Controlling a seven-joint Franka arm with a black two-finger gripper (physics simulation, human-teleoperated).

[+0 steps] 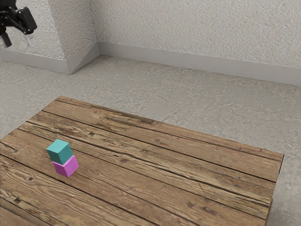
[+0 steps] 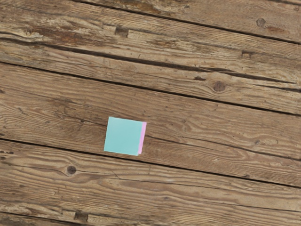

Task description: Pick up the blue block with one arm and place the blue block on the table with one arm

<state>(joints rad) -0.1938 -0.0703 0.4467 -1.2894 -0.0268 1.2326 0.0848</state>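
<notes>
Between the fingers (image 1: 6, 40), which stand parted, there is nothing; well below them sits the blue block (image 1: 59, 151), ungrasped, atop the pink block (image 1: 66, 167), with the bench (image 1: 188, 176) lowest. Nothing looks done: grasping, lifting and setting down on the bench all remain.

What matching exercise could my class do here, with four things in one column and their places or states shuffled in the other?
Things
1. teal-blue cube-shaped block
2. magenta cube-shaped block
3. brown wooden plank table
4. black robot fingers

Places or states
A. resting directly on wood, beneath another block
B. spread apart, away from the stack
C. on top of another block
D. bearing the whole stack

Right pairs: 1-C, 2-A, 3-D, 4-B
</notes>
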